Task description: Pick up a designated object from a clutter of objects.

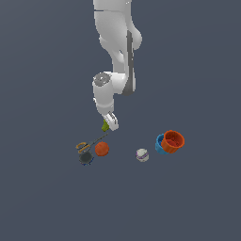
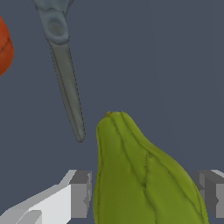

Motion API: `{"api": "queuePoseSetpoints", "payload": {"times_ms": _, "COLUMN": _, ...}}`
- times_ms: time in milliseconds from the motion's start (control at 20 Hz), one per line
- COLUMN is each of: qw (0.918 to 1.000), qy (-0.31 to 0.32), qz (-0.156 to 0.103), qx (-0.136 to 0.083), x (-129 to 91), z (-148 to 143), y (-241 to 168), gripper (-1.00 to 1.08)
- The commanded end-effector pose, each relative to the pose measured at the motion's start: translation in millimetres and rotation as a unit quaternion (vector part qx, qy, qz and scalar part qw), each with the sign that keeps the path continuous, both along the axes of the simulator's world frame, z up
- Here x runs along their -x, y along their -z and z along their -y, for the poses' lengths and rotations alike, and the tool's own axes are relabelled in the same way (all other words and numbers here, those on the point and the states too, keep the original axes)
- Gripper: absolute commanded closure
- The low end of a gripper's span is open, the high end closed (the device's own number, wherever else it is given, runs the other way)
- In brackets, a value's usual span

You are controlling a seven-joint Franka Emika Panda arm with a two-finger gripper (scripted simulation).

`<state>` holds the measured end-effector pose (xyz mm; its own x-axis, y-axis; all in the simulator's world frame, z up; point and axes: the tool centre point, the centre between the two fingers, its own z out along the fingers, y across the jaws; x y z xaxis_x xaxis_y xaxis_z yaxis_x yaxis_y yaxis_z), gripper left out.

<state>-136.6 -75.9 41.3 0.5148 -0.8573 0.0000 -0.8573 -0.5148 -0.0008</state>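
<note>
The designated object [image 2: 140, 175] is an olive-green, ribbed, pear-like thing that fills the space between my gripper's [image 2: 144, 192] two grey fingers [image 2: 81, 192]. Both pads press against its sides, so the gripper is shut on it. In the exterior view the gripper [image 1: 108, 124] points down at the floor with the green object [image 1: 105, 125] at its tip. The frames do not show whether the object is off the ground. The clutter of objects lies just in front: an orange ball [image 1: 102, 149] and dark round items [image 1: 85, 153] with a thin stick.
A grey scissor-like blade [image 2: 65, 78] lies close beside the green object, with the orange ball [image 2: 3, 46] past it. A white-purple ball [image 1: 142, 155] and nested orange and blue cups [image 1: 170, 141] sit toward the exterior view's right.
</note>
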Motion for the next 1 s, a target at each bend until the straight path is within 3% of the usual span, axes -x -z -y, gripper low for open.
{"api": "queuePoseSetpoints", "payload": {"times_ms": 0, "qw": 1.0, "qy": 0.0, "qz": 0.0, "qx": 0.0, "x": 0.0, "z": 0.1, "y": 0.1, "gripper": 1.08}}
{"api": "queuePoseSetpoints", "payload": {"times_ms": 500, "qw": 1.0, "qy": 0.0, "qz": 0.0, "qx": 0.0, "x": -7.7, "z": 3.6, "y": -19.3, "gripper": 1.08}}
{"api": "queuePoseSetpoints", "payload": {"times_ms": 950, "qw": 1.0, "qy": 0.001, "qz": 0.0, "qx": 0.001, "x": -28.1, "z": 13.8, "y": -70.4, "gripper": 1.08}}
